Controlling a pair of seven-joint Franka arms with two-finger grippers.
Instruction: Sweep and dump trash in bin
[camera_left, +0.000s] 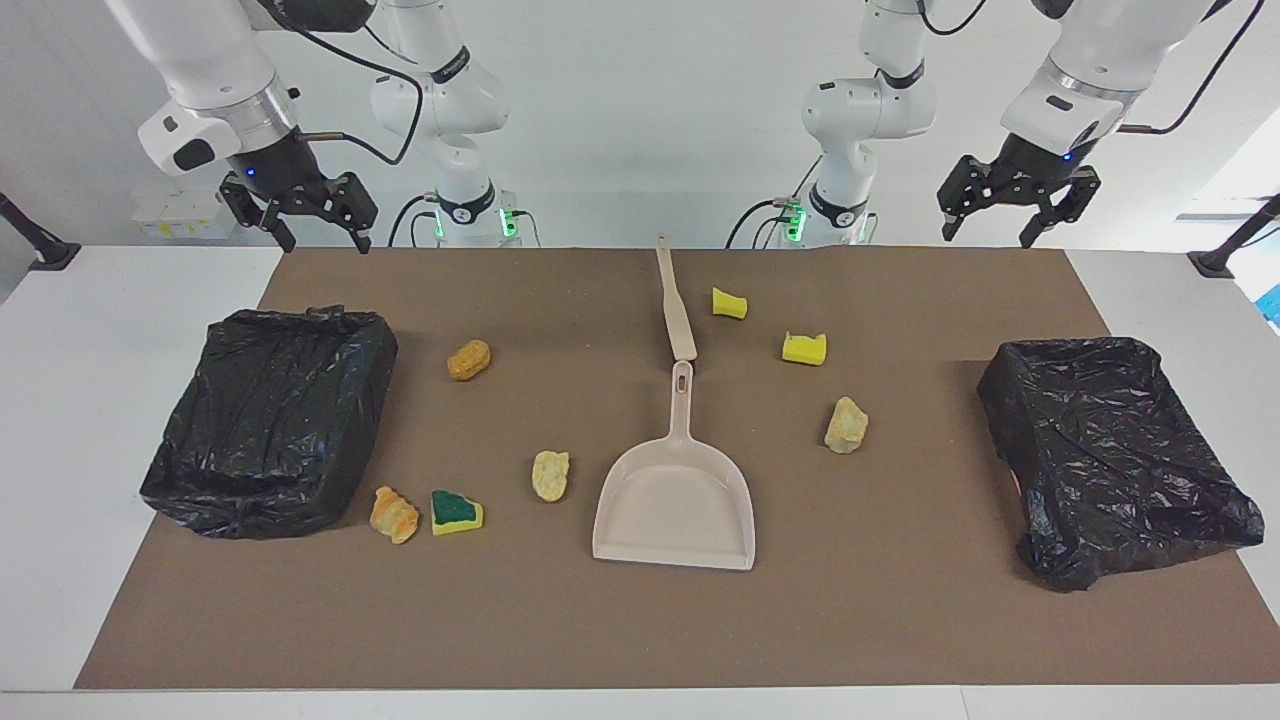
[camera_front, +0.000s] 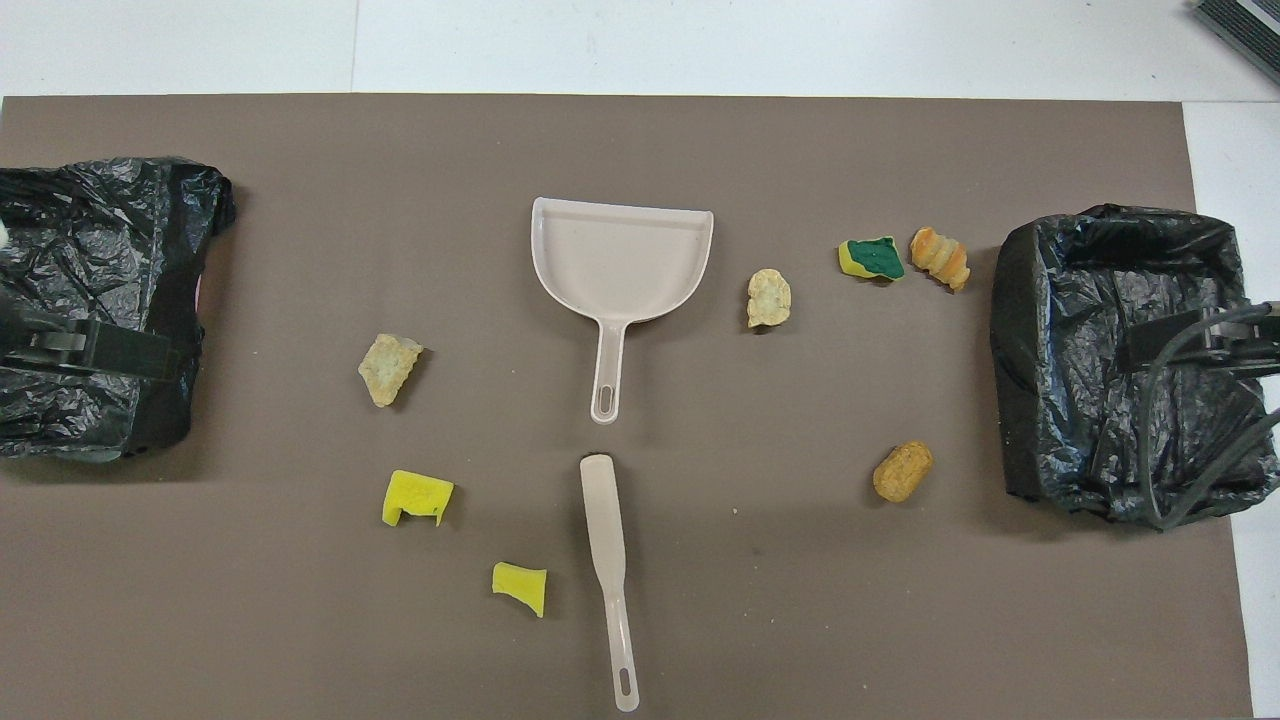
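Trash (camera_left: 466, 360), seven scraps, lies scattered around the dustpan (camera_left: 675, 500) and brush (camera_left: 675, 310) between two lined bins (camera_left: 270, 420). Left gripper (camera_left: 1008, 212) and right gripper (camera_left: 308, 218) hang high, jaws apart. Light sponge chunks (camera_left: 804, 348) could roll aside under a fast sweep.

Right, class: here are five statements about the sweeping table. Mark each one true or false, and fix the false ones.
1. The beige plastic dustpan lies empty on the brown mat. True.
2. The left gripper holds the beige brush. False: it hangs open in the air and the brush lies on the mat.
3. Two black-lined bins stand at the two ends of the mat. True.
4. The green-topped yellow sponge chunk sits inside the dustpan. False: it lies on the mat beside an orange bread-like lump.
5. The right gripper is open and holds nothing. True.
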